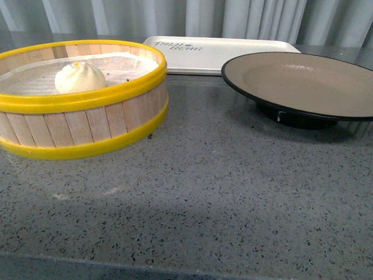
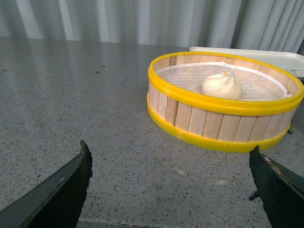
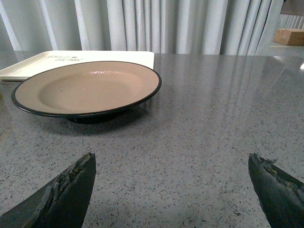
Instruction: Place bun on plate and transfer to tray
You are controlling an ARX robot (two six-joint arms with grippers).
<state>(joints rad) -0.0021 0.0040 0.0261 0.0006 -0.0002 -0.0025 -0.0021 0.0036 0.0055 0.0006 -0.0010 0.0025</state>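
The cream-white bun (image 1: pixel 80 77) (image 2: pixel 222 85) sits inside the yellow-rimmed wooden steamer basket (image 1: pixel 87 125) (image 2: pixel 223 123) at the left of the counter. The tan plate (image 1: pixel 303 81) (image 3: pixel 90 88) with its black rim stands empty at the right. Behind both lies the off-white tray (image 1: pixel 215 52) (image 3: pixel 71 58) (image 2: pixel 266 56), with nothing on it. My left gripper (image 2: pixel 170 154) hangs open over bare counter, short of the basket. Short of the plate, my right gripper (image 3: pixel 171 161) is open too. Neither gripper shows in the front view.
The counter (image 1: pixel 221 192) is grey speckled stone, with its front edge near the bottom of the front view. Grey curtains (image 1: pixel 245 17) hang behind the tray. A cardboard box (image 3: pixel 290 36) stands far off at the back.
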